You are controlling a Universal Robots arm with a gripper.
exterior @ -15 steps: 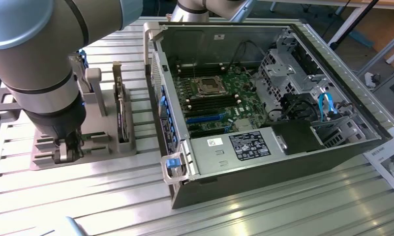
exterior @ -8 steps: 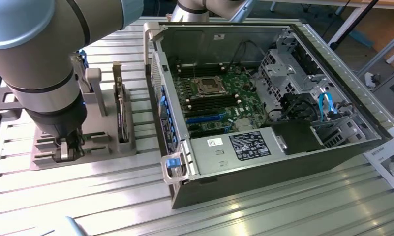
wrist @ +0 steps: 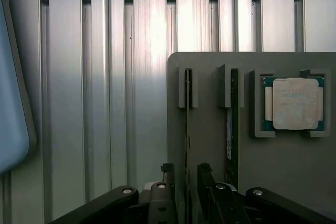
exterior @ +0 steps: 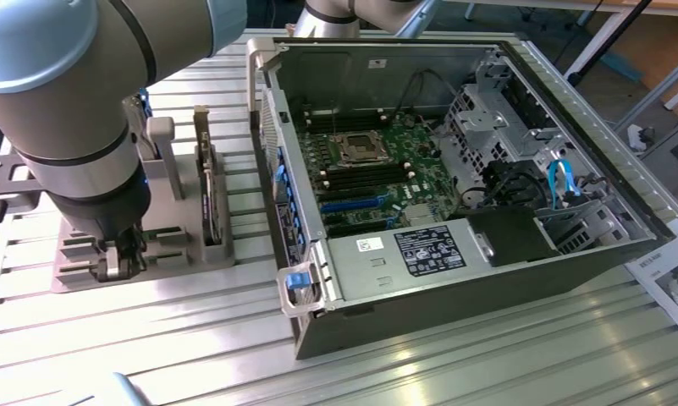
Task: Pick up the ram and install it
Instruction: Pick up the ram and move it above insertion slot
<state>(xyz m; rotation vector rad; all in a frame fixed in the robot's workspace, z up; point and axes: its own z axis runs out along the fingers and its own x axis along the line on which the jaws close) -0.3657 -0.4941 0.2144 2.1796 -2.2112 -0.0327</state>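
In the gray holder [wrist: 210, 129], the ram [wrist: 187, 129] stands on edge, lengthwise between fingers [wrist: 205, 176] of the spread hand [wrist: 186, 168].

**Fig. 1. Arm and gripper: outer features**
The arm [exterior: 79, 110] is showing silver-grey cylindrical segments, black seam rings and a pale blue joint cap [wrist: 13, 103]. The gripper [wrist: 185, 170] is displaying black linkage bars carrying silver screws [wrist: 126, 191].

Slim ram [wrist: 187, 129] stands on edge in holder [wrist: 210, 145]
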